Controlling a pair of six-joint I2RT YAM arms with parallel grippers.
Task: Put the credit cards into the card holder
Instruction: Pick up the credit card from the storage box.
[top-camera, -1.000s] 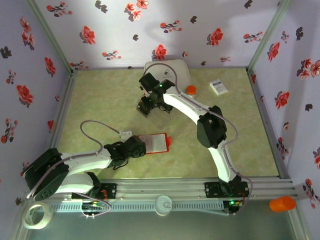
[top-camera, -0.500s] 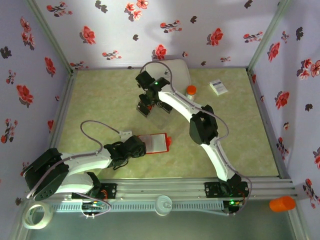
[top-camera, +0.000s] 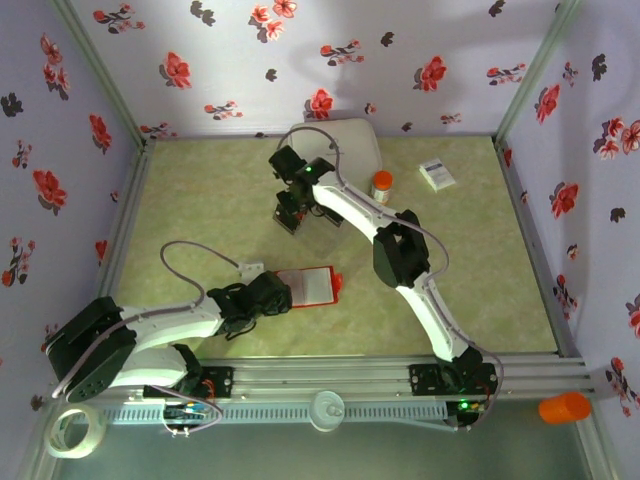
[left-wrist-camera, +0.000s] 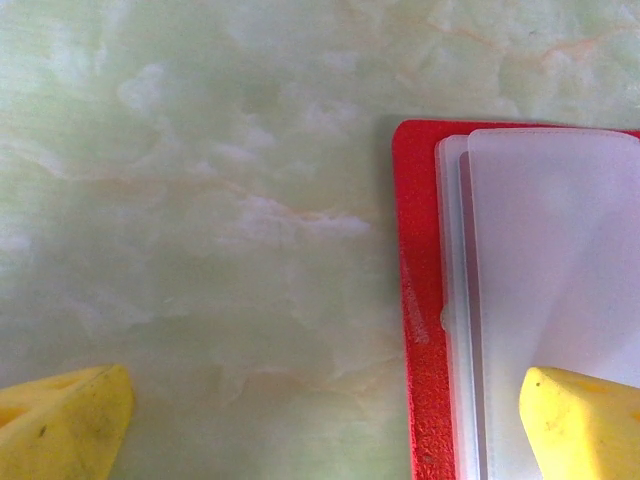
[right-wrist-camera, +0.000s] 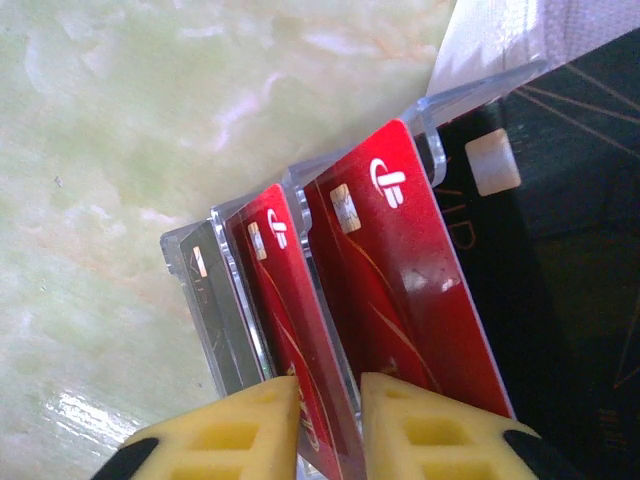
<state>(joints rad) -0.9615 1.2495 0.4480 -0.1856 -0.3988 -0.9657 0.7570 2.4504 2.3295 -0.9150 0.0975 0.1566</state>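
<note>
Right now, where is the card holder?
In the top view the card holder lies flat near the table's middle, just right of the left gripper; the left wrist view shows one finger over its pale pocket side.

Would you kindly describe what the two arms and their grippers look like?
Both arms, the left arm and right arm, have white rounded links with black joints. A thin grey cable loops over the left one. The left gripper and right gripper have yellow fingers.

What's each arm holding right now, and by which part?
The right tool straddles a red card at the end opposite its chip; firm grip cannot be told. Left tool holds nothing.
</note>
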